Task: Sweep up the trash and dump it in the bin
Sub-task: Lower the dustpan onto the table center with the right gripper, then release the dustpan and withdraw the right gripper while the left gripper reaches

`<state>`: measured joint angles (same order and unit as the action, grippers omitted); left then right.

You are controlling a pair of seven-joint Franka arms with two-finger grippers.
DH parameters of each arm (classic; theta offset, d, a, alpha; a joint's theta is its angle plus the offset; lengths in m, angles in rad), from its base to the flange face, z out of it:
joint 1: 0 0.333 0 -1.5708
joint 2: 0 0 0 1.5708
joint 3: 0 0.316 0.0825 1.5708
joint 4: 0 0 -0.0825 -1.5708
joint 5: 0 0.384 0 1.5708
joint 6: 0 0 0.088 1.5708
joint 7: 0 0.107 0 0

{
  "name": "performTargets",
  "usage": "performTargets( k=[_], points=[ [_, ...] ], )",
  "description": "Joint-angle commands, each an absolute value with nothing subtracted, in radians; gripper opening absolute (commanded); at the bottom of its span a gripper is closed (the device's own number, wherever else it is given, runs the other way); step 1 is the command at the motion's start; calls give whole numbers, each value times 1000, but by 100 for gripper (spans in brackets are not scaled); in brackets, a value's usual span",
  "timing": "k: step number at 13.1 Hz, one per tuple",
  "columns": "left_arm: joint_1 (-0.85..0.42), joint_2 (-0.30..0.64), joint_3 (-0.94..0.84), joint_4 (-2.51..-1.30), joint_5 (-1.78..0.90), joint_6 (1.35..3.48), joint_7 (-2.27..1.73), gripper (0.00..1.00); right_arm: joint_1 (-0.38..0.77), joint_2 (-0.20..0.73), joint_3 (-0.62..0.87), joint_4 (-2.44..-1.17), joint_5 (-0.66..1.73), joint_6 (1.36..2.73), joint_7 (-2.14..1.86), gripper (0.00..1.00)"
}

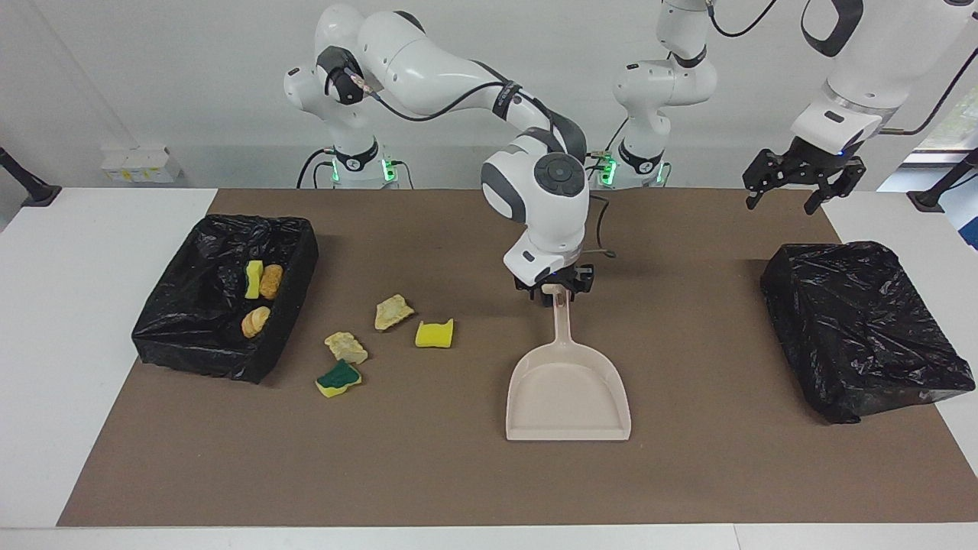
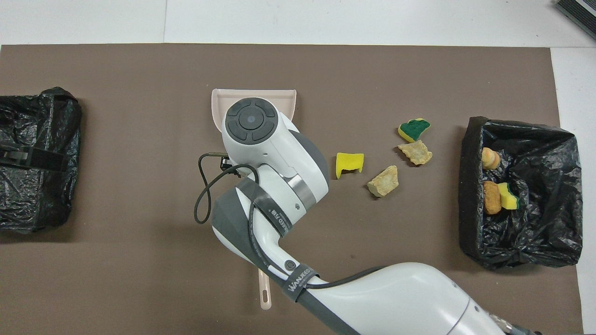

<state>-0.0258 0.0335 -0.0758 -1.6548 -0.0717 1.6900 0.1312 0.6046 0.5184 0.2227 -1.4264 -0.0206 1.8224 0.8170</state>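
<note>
The right arm (image 2: 279,186) covers most of the beige dustpan (image 2: 219,100). Four scraps (image 2: 349,164) lie on the mat; three sit in the bin (image 2: 549,242).

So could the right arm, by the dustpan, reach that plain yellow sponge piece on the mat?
Probably yes. The right tool hangs at the handle end of the dustpan; the yellow sponge piece lies beside it, toward that arm's end of the table, with only bare mat between.

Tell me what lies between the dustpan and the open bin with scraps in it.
Four scraps: the yellow sponge bit, two beige chunks and the green-and-yellow sponge between dustpan and bin. Both views show it.
</note>
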Motion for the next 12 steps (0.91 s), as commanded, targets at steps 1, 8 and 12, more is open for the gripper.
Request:
performTargets(
  k=[1, 8, 12],
  points=[
    [-73, 141, -74, -1623, -84, 1776, 101, 100, 623, 358, 244, -1685, 2, 1858, 822, 100],
    [-140, 318, -81, -1404, -110, 1620, 69, 100, 750, 146, 253, -2072, 118, 2078, 851, 100],
    [-140, 340, -80, -1404, -202, 1652, 51, 100, 750, 112, 253, -2146, 120, 2114, 839, 81]
  ],
)
